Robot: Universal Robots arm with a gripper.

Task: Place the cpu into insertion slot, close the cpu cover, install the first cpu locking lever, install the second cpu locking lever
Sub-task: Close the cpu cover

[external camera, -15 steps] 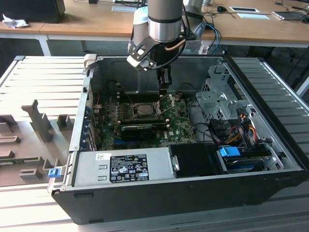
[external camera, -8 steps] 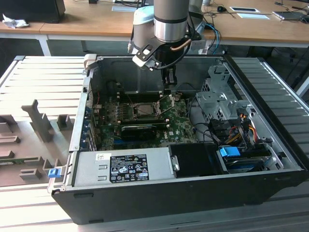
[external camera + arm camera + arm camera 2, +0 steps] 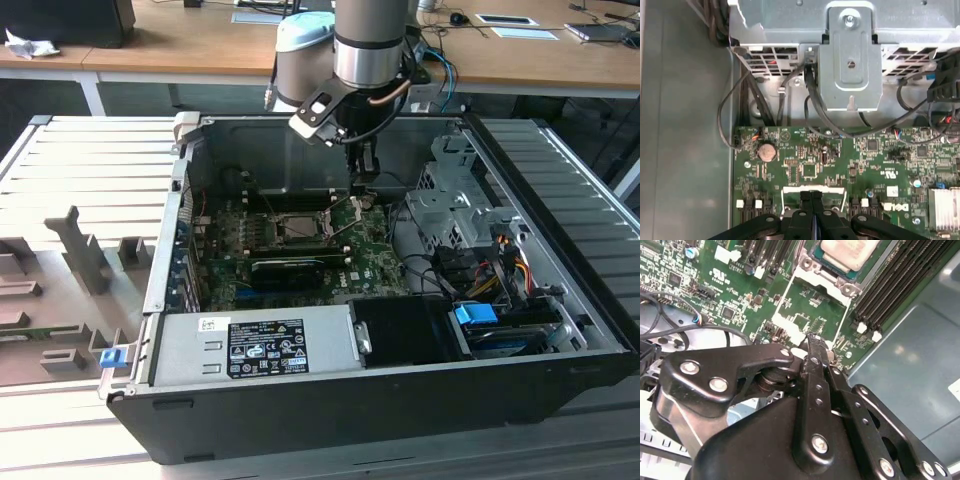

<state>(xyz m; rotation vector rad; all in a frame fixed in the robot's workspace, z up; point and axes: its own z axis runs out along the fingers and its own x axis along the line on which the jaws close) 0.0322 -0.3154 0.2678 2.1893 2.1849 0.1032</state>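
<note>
Open pc case (image 3: 330, 420) lying on a ribbed grey table (image 3: 90, 150); everything below placed against the socket (image 3: 300, 226). Nearest in the exterior view, well in front of the socket: grey power supply (image 3: 250, 345) along the case's near wall. Beside it toward the exterior view's right, a black housing (image 3: 400, 330), then a blue connector (image 3: 476, 314). Just in front of the socket: long black card (image 3: 290, 270) plugged into the green motherboard (image 3: 370, 265). In the socket: cpu (image 3: 847, 252), pale metal top up, seated flat. Looks like the cpu cover (image 3: 837, 279) is raised open, frame standing at an angle beside the chip. Black memory slots (image 3: 890, 285) right beside the socket. Just off the socket toward the exterior view's right: the arm's gripper (image 3: 365, 188), low over the board, pointing down. Its fingers (image 3: 815, 370) pressed together in both wrist views, no gap visible; can't tell whether anything thin is pinched at the tips. Farther from the socket on that same side: bare-metal drive cage (image 3: 450, 200), with black cables (image 3: 735, 115) running out beneath it. Coin cell (image 3: 766, 151) on the board between cage and gripper. Behind the socket: the case's far wall, then wooden desks (image 3: 150, 40).
</note>
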